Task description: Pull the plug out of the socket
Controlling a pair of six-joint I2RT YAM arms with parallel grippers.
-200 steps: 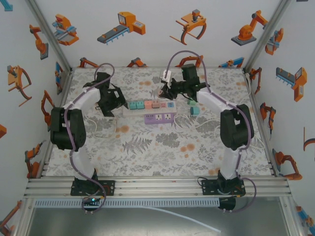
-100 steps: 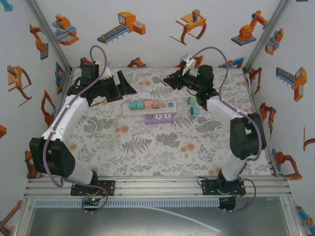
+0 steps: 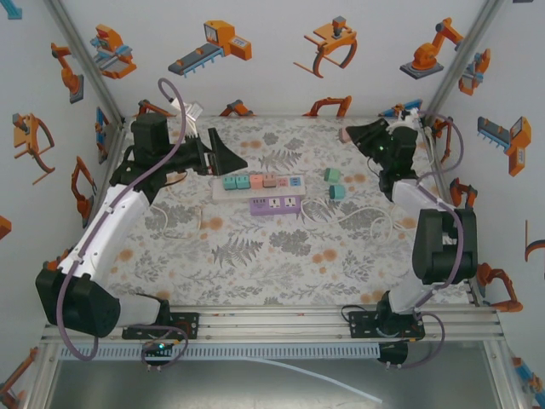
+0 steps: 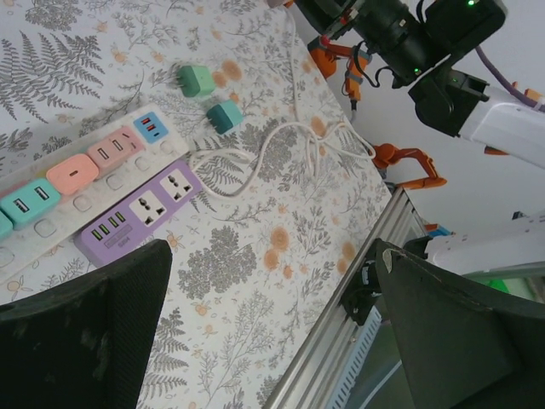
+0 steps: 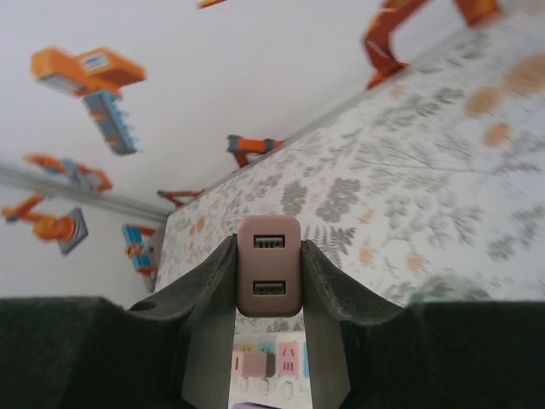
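While right end effector (image 5: 268,256) clamps plug (image 5: 268,277) between its fingers (image 5: 209,290) | left end effector (image 4: 272,251): spread wide

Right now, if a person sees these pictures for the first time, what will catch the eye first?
Most likely the pink plug, clamped between the right fingers and held up near the far right corner of the table. Next, the white strip at mid-table with coloured plugs in a row, and a purple strip just in front of it. The left fingers stand wide open above the far left of the table.
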